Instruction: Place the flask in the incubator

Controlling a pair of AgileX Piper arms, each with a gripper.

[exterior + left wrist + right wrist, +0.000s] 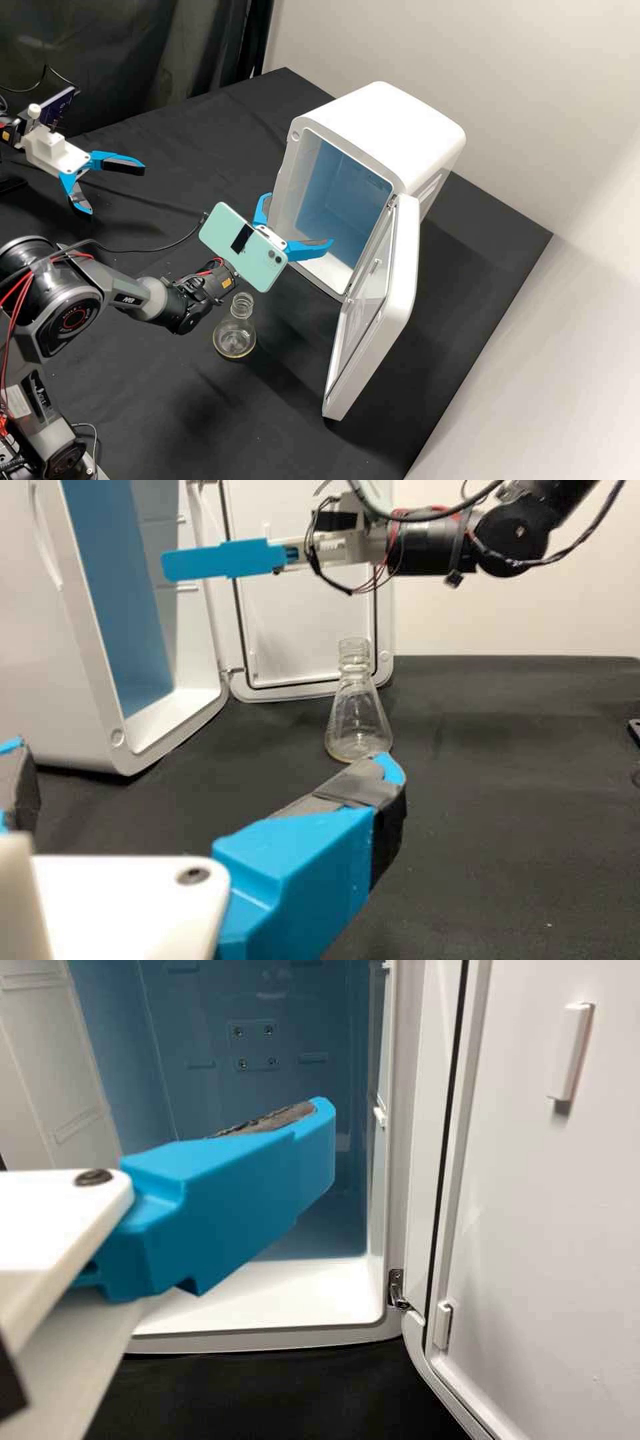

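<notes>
The flask point(235, 330) stands upright and ungrasped on the surface point(200, 413) beside the incubator point(393, 127), whose door point(373, 313) hangs wide to receive it. The right pincer point(300, 219) hovers released at the opening. The left pincer point(115, 189), also released, hangs far left.

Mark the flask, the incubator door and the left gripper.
flask point(234, 337), high view, on its glass body.
incubator door point(365, 303), high view, on its inner panel.
left gripper point(113, 189), high view, midway between its fingertips.
</notes>
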